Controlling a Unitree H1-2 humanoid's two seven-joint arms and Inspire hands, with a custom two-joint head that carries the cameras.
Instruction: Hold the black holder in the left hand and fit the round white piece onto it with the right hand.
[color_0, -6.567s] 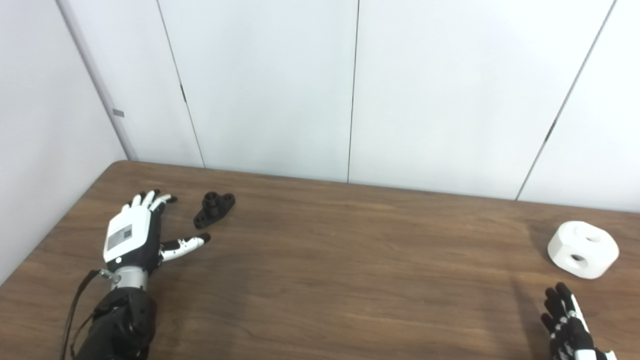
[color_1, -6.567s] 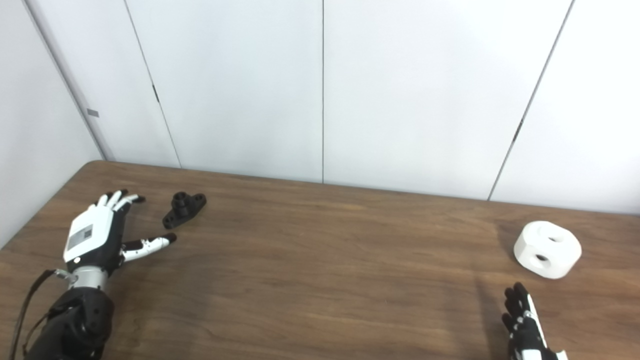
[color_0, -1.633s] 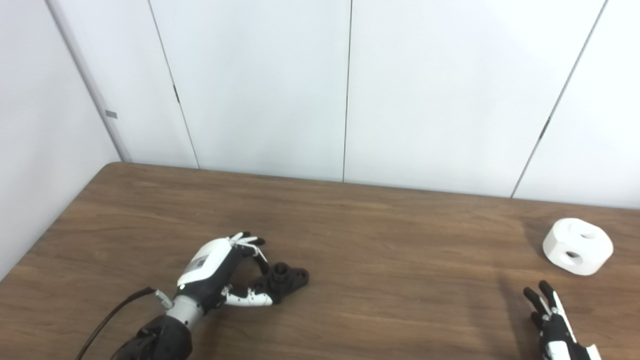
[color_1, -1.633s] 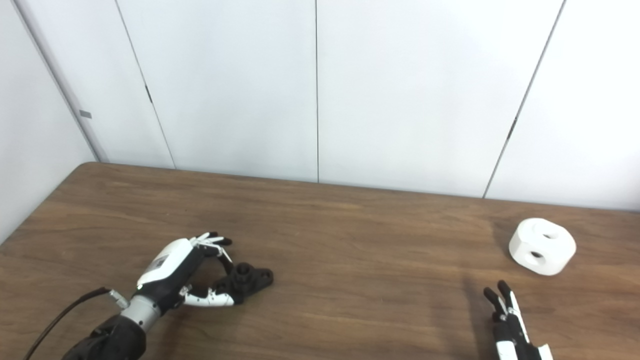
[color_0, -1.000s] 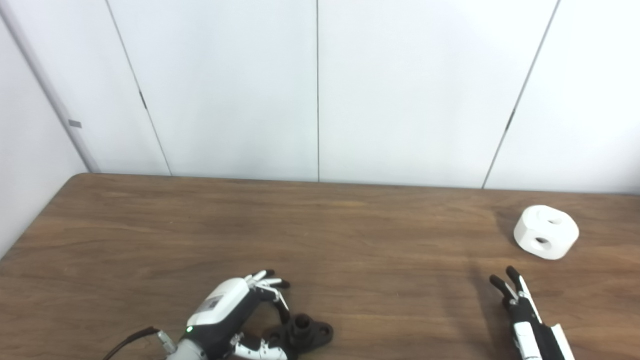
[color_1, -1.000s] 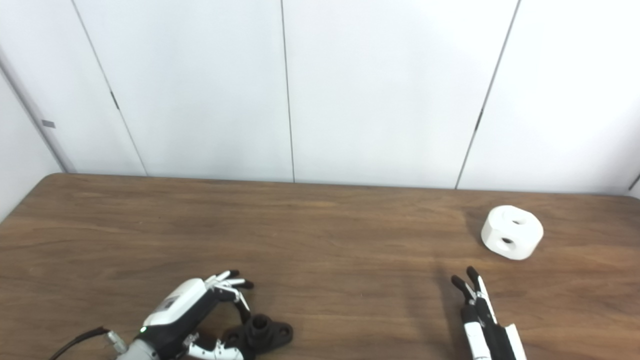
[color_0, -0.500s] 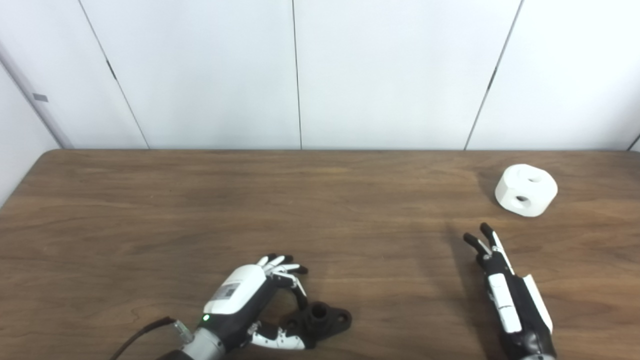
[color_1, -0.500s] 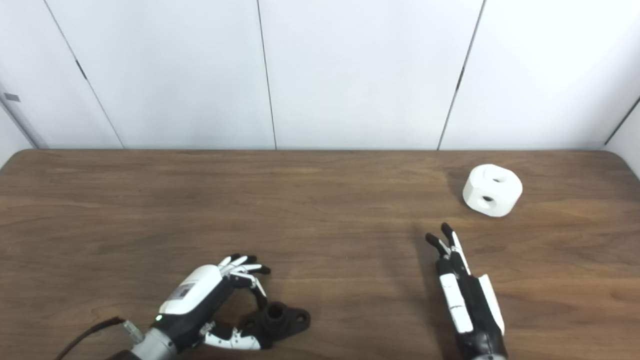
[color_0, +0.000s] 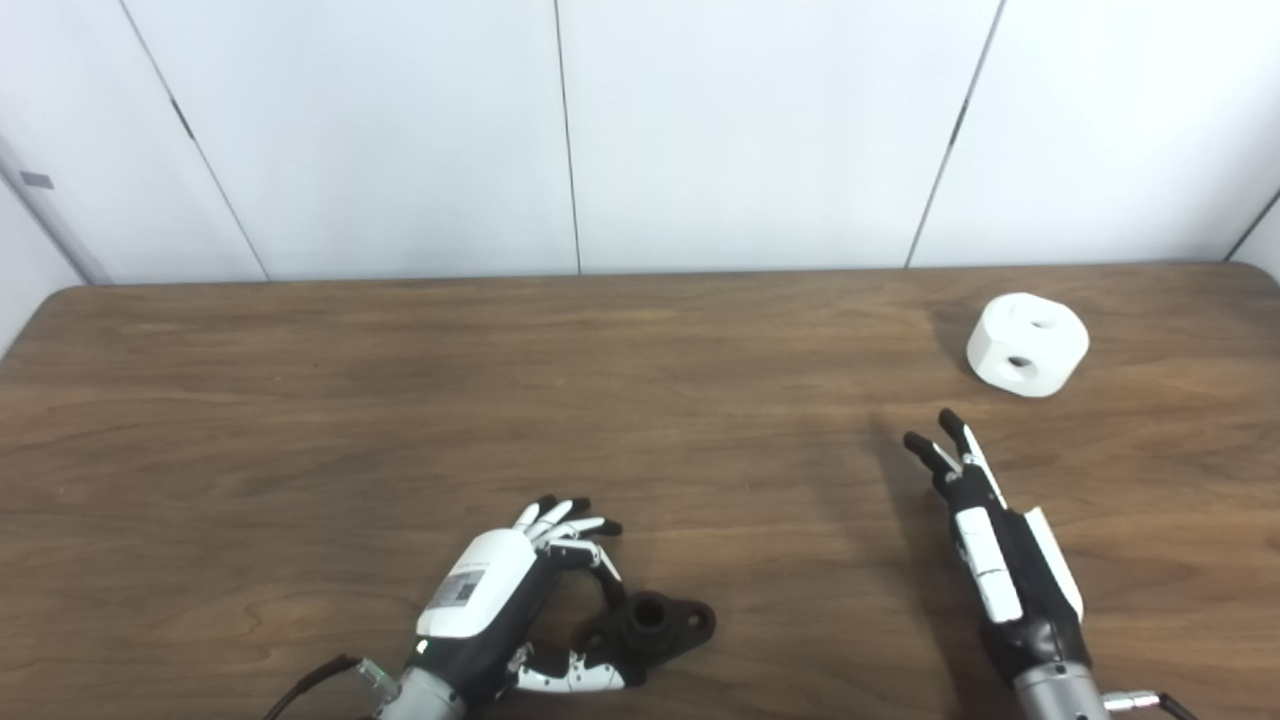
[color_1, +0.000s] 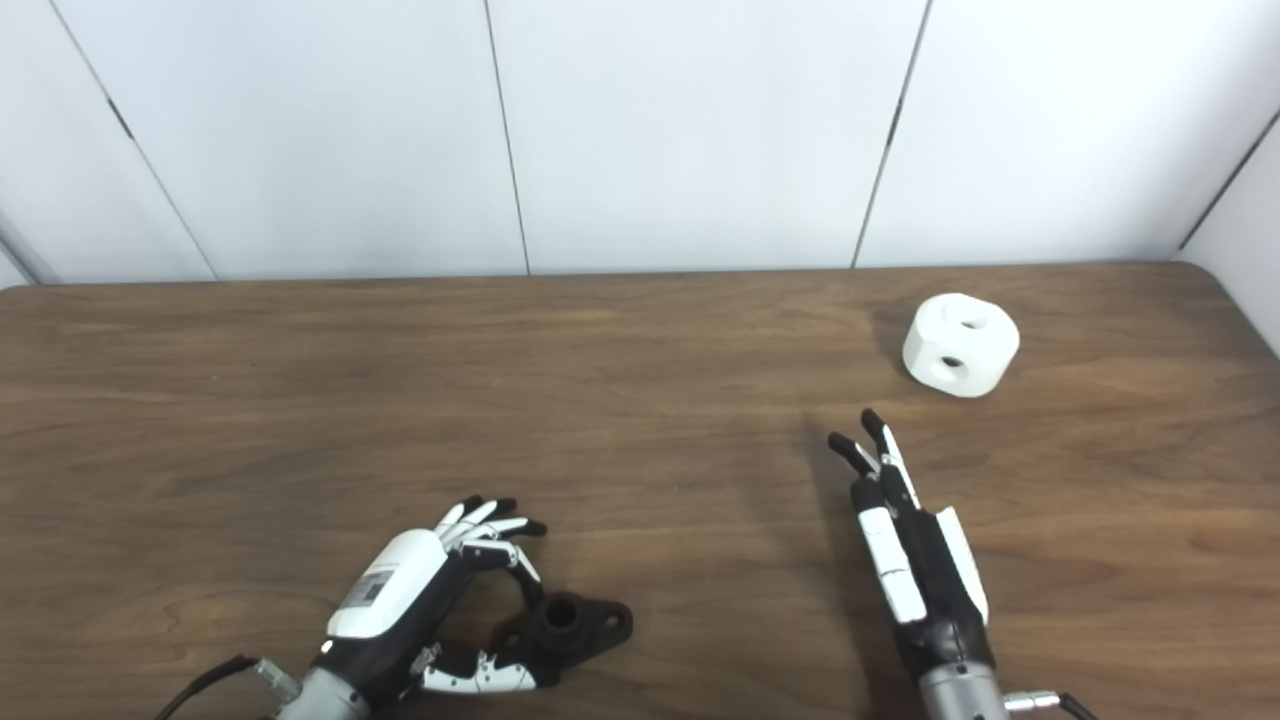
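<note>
White panelled wall behind; brown wooden table (color_0: 300, 400) across the whole view. Near its front edge, left of centre: left hand (color_0: 490, 600), fingers and thumb curled onto the end of the black holder (color_0: 655, 628), gripping it low against the wood. Toward the front right: right hand (color_0: 990, 540), fingers straight and loosely apart, holding nothing, aimed at the round white piece (color_0: 1027, 344) near the far right corner, well apart from it. Step in hand, seemingly: holder secured, white piece not yet reached. Next: reach farther, close around the piece, carry it to the holder.

The bottom edge cuts off both forearms behind each robot hand.
</note>
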